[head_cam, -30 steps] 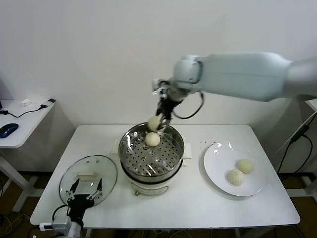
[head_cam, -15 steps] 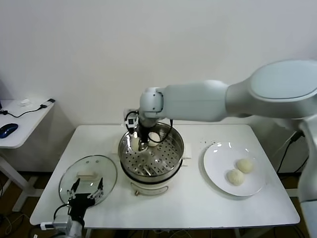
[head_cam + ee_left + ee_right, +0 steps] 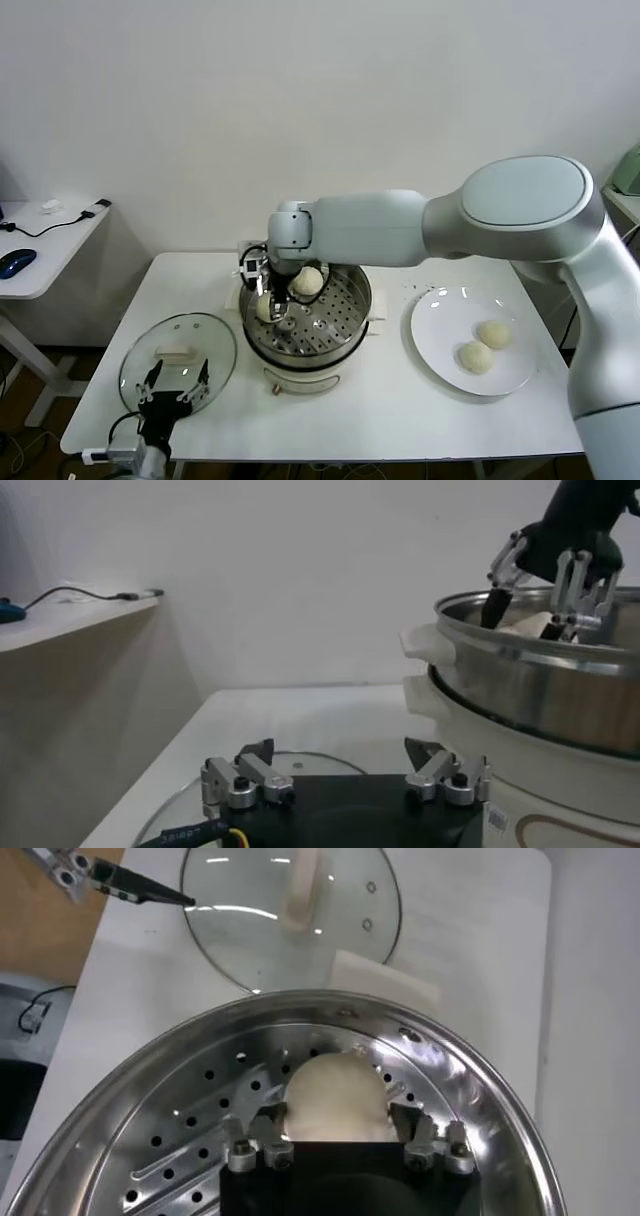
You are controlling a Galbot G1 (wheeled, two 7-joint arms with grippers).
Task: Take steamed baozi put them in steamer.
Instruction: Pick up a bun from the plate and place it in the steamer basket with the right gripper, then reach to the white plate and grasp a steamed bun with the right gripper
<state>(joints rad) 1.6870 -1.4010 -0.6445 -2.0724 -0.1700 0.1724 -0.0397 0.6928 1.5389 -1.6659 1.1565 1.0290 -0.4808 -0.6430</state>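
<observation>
- White surface (image 3: pixel 400 420) against a plain wall.
- Left tool (image 3: pixel 172 392): spread wide, empty, parked over the glass lid (image 3: pixel 160 345).
- Right tool (image 3: pixel 345 1138): inside the steamer (image 3: pixel 355 285), fingers apart flanking one baozi (image 3: pixel 335 1093); contact unclear.
- Second baozi (image 3: pixel 308 281) lies behind it.
- Two baozi (image 3: pixel 485 345) wait on the plate (image 3: pixel 435 345), nearer the right arm.

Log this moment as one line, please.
right pincer: open, inside steamer, straddling a baozi on the tray | second baozi in steamer | two baozi on plate | left pincer: open, idle above glass lid
</observation>
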